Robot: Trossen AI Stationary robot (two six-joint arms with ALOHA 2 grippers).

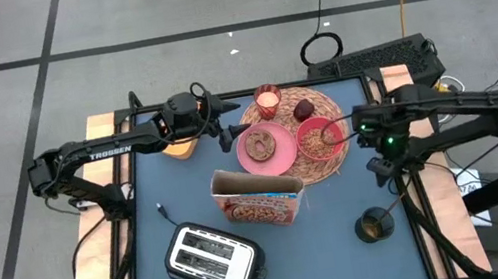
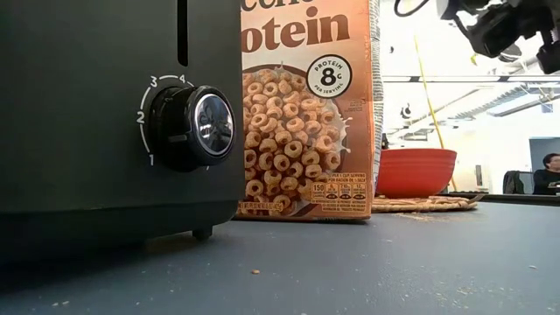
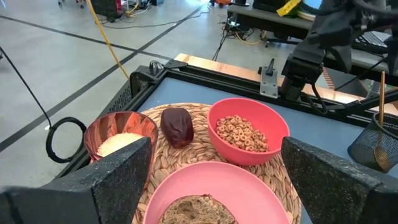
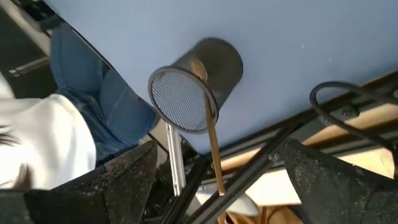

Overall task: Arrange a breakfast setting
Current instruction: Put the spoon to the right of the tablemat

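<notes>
A round woven mat [image 1: 324, 102] lies at the table's far middle. On it rest a pink plate [image 1: 278, 160] with a bagel [image 1: 258, 144], a red bowl [image 3: 249, 132] of cereal rings, a small glass [image 3: 118, 138] and a dark red fruit [image 3: 177, 126]. The cereal box [image 1: 260, 204] stands just nearer than the plate. A spoon's thin handle [image 4: 213, 146] sticks out of a black mesh cup [image 1: 375, 225] at the near right. My left gripper [image 3: 214, 177] hovers open at the mat's left edge. My right gripper [image 4: 217, 183] is open, high above the mesh cup, tilted down at it.
A black toaster [image 1: 210, 257] sits at the near left, with a small cable end [image 1: 162, 213] beside it. A keyboard [image 1: 387, 57] lies beyond the far right corner. A person in jeans [image 4: 93, 106] stands close to the table's edge by the mesh cup.
</notes>
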